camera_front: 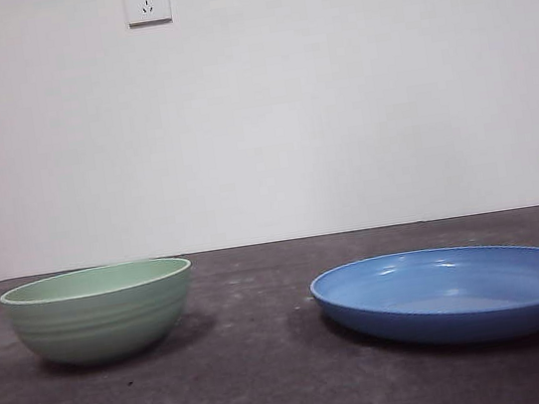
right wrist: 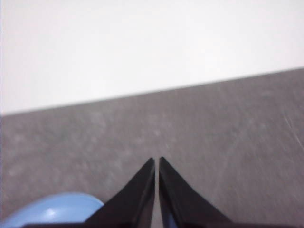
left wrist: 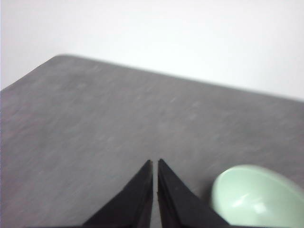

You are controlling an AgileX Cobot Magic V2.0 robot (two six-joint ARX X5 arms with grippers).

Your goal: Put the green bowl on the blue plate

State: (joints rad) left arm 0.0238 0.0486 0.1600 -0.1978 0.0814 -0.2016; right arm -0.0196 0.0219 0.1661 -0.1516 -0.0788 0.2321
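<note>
The green bowl point(camera_front: 101, 311) stands upright on the dark table at the left of the front view, empty. The blue plate point(camera_front: 460, 291) lies flat at the right, a clear gap of table between the two. Neither arm shows in the front view. In the left wrist view my left gripper point(left wrist: 155, 162) is shut with nothing in it, raised above the table, and the green bowl point(left wrist: 259, 197) lies just beside its jaws. My right gripper point(right wrist: 156, 160) is shut too and holds nothing, with an edge of the blue plate point(right wrist: 52, 210) beside it.
The dark grey table point(camera_front: 275, 382) runs back to a plain white wall. A white wall socket point(camera_front: 147, 0) sits high on that wall. The table's far corner point(left wrist: 61, 58) shows in the left wrist view.
</note>
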